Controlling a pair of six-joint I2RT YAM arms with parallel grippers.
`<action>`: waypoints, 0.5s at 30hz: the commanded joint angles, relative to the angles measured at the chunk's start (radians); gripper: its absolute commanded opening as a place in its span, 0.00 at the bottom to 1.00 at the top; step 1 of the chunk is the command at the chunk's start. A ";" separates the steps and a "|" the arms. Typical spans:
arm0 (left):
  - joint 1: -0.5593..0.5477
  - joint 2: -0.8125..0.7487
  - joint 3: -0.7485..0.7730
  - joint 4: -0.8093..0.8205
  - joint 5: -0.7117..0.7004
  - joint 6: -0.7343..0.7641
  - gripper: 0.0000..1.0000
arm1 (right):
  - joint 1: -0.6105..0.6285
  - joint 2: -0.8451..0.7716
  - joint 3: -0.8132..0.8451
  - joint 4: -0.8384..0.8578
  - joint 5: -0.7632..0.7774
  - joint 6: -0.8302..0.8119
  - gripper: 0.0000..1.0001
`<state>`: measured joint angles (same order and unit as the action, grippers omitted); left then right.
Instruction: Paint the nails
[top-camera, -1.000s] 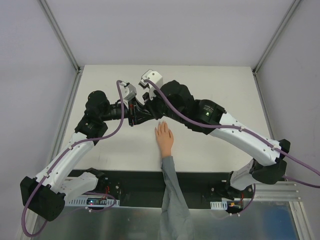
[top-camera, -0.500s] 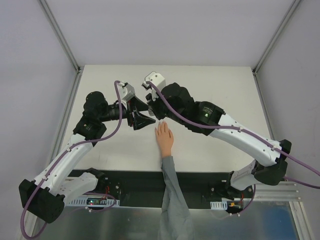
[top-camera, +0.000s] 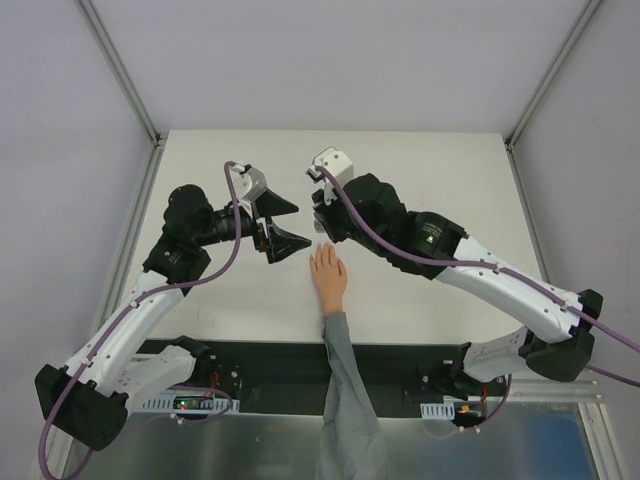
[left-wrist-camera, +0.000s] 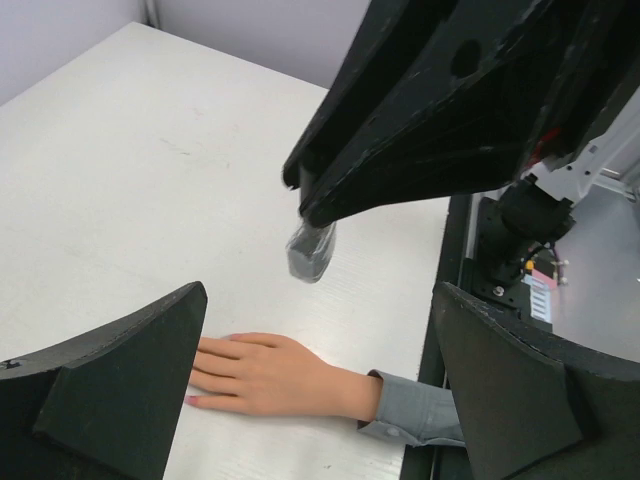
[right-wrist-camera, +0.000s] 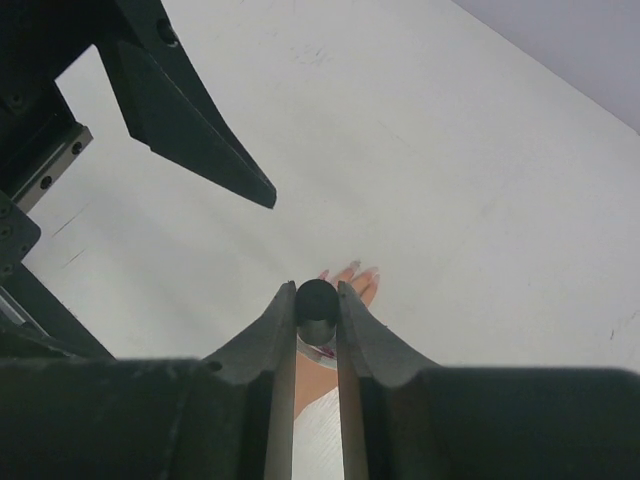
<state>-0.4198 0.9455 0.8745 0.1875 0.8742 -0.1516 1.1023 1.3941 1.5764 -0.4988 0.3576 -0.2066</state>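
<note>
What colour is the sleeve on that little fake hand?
Grey. The sleeve shows best in the overhead view, running down from the wrist.

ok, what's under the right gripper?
Mannequin hand on the table, fingertips showing just past the small dark object pinched in the right gripper. The gripper's fingers cover its palm and wrist in the wrist view; the nails are too small to judge.

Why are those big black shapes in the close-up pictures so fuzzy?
Left wrist view: the left fingers sit near the lens, soft-edged; the mannequin hand is sharp. Right wrist view: the right fingers blur likewise, pinching a bottle. Top view: even light, crisp.
</note>
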 joint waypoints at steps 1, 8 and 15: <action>-0.007 -0.028 0.032 -0.002 -0.078 0.027 0.99 | -0.021 -0.089 -0.042 0.054 0.064 0.045 0.00; -0.005 -0.045 0.026 -0.028 -0.294 0.023 0.99 | -0.076 -0.184 -0.174 0.095 0.101 0.113 0.01; -0.005 -0.045 0.053 -0.146 -0.651 0.032 0.99 | -0.131 -0.280 -0.302 0.100 0.245 0.228 0.00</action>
<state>-0.4198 0.9115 0.8768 0.1093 0.4778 -0.1383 1.0054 1.1873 1.3266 -0.4450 0.4755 -0.0811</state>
